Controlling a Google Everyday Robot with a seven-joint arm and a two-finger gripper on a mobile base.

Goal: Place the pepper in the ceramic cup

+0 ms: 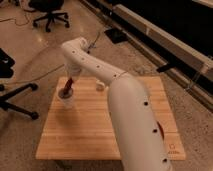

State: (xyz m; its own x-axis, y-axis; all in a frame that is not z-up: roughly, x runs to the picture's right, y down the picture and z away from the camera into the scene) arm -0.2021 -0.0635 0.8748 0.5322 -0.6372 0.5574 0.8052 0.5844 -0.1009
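Note:
The white ceramic cup stands on the left part of the wooden table. The dark red pepper hangs tilted right above it, with its lower tip at the cup's dark mouth. My gripper points down from the end of the white arm, directly above the cup, and is opening at the pepper's upper end. The arm hides most of the gripper.
A small whitish block lies on the table right of the cup, close under the arm. Office chairs stand on the floor at the far left and at the top. A dark cabinet wall runs along the right.

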